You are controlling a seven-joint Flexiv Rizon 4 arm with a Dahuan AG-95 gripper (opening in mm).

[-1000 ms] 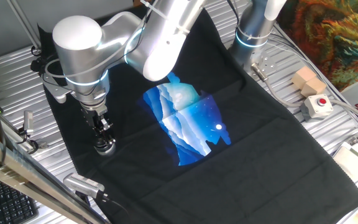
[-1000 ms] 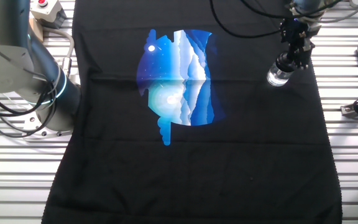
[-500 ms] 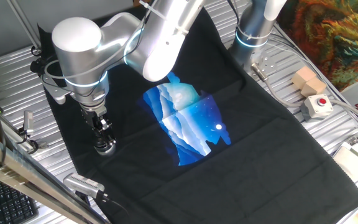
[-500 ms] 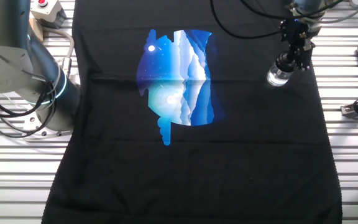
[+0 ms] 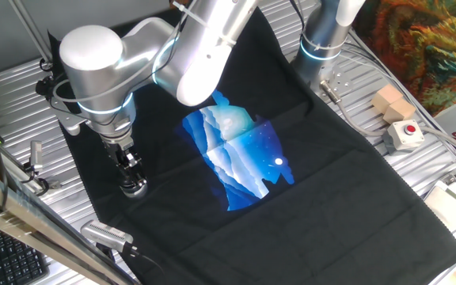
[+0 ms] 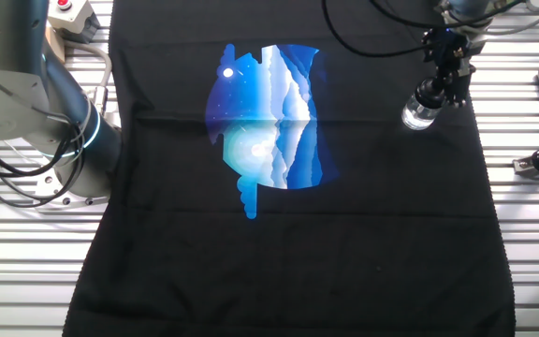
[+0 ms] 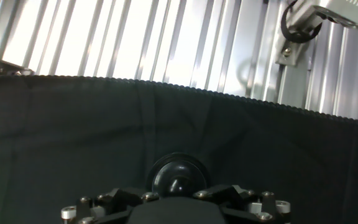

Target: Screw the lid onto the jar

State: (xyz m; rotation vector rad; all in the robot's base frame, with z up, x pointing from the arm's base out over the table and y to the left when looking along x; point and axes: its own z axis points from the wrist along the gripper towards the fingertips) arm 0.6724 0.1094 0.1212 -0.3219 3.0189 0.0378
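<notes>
The arm's upper joints have swung slightly; the jaws (image 5: 130, 168) stay pinched on the lid (image 7: 179, 178), atop the jar (image 6: 418, 113) upper right. Likely mid-screwing.

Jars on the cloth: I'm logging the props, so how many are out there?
1. The jar stands on the black cloth near its edge, directly under the gripper. No other shows, though the arm could hide one.

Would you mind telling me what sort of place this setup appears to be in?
Most likely a robotics lab bench: a slatted aluminium table under a black cloth, a second robot base mounted on it, and a red-buttoned box, probably an emergency stop.
</notes>
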